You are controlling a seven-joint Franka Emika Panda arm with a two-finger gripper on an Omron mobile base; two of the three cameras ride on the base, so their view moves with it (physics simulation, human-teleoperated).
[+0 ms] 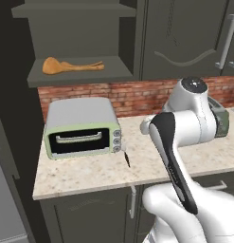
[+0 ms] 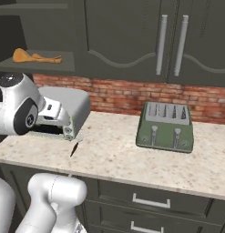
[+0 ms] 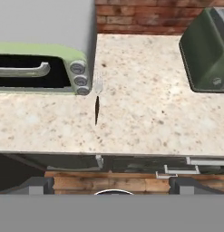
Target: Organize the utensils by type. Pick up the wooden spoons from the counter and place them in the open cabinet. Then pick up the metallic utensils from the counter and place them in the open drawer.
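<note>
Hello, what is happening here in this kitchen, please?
A white robot arm is sorting utensils. Both wooden spoons already lie on the open cabinet's shelf. A fork remains on the counter, beside the toaster oven. The claw is open, holding nothing, above the counter's front edge.

Rendered home kitchen; beige speckled counter (image 2: 132,159) over dark grey cabinet fronts; red brick backsplash (image 2: 132,98); green toaster oven (image 1: 83,127); green toaster (image 2: 165,127); wooden spoons (image 1: 71,66) on open wall cabinet (image 1: 80,78) shelf.
</note>
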